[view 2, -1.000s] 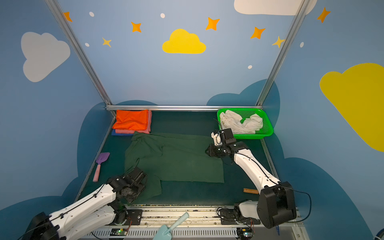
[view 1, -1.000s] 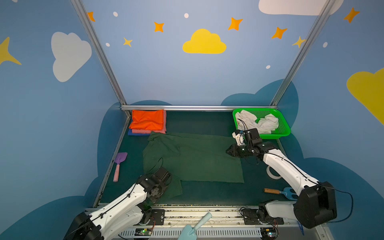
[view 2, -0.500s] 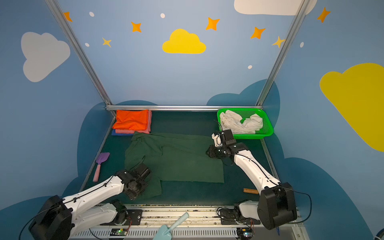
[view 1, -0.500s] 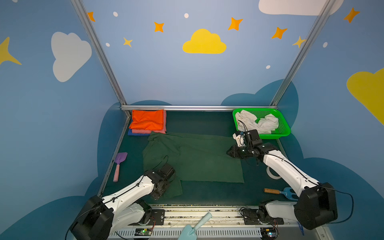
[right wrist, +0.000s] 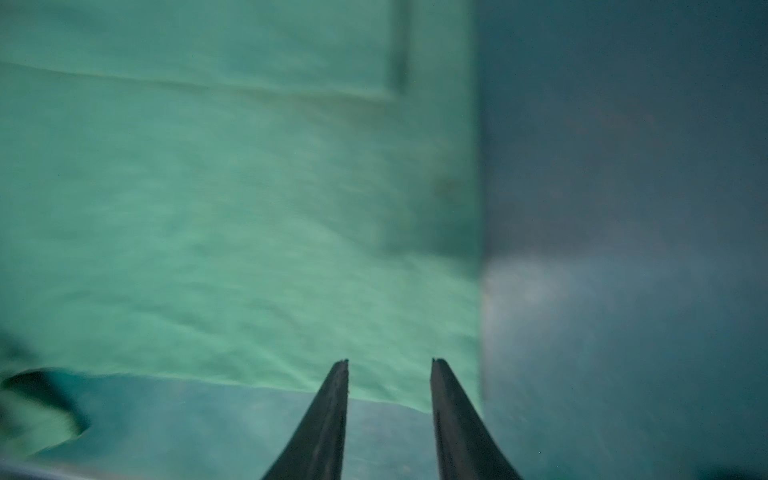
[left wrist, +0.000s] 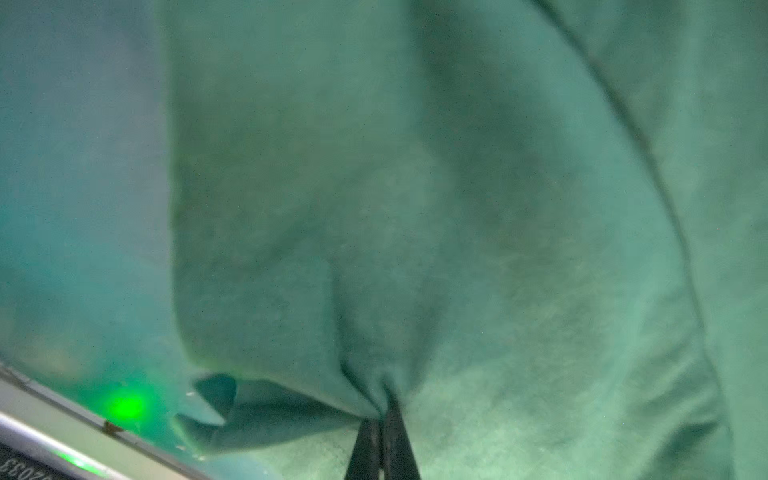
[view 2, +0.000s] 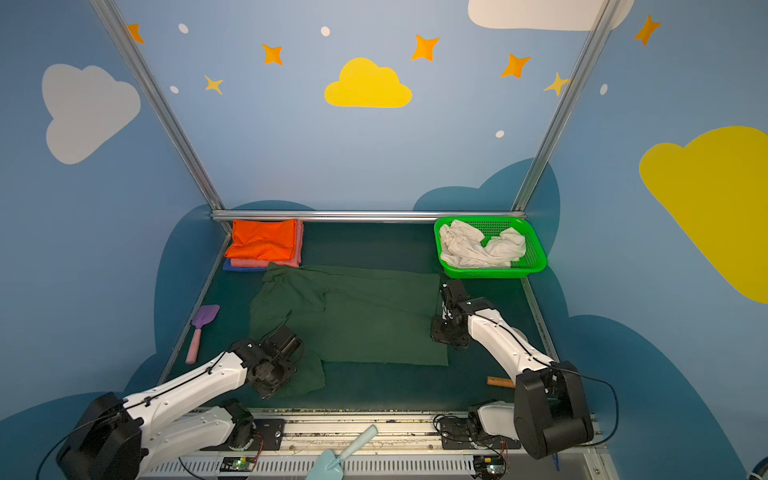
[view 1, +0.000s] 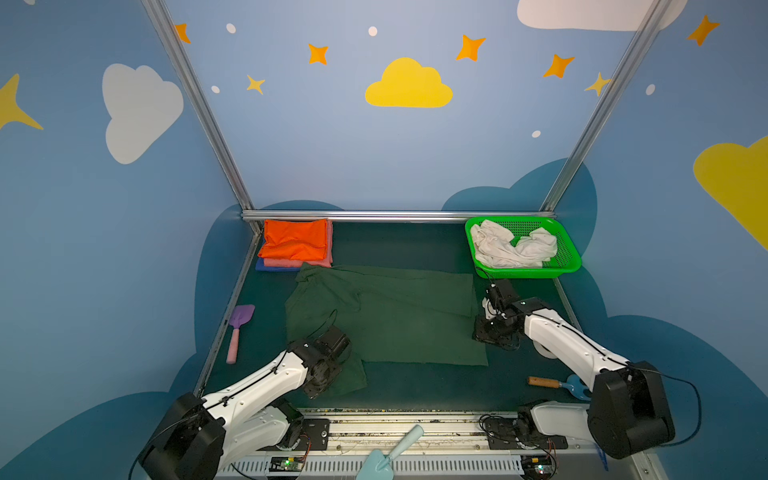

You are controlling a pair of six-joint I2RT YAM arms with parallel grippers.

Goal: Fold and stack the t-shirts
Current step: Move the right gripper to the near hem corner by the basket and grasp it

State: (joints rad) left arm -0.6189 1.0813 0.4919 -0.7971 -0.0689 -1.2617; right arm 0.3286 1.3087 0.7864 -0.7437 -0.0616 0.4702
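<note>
Left wrist view: the left gripper has its two fingers pressed together on a pinch of the green shirt. The cloth puckers into a crease right at the tips.
Left gripper in both top views: it sits low on the near flap of the green shirt. The arm hides its tips.
Right wrist view: the right gripper has its fingers apart, and they hold nothing. The tips are over the edge of the green shirt, close to a corner. Bare mat lies just beside them.
Right gripper in both top views: it is down at the right edge of the green shirt. I cannot tell if it touches the cloth.
Green shirt: it lies spread out flat on the mat, between the two grippers.
Stack: the orange shirt is on top, the pink shirt is under it, and the blue shirt is at the bottom. The stack is well past the left gripper, in the far corner. It meets the far corner of the green shirt.
White shirt: it lies crumpled in the basket, just past the right gripper.
Purple spade: it lies on the mat out to the side of the left gripper, apart from the green shirt.
</note>
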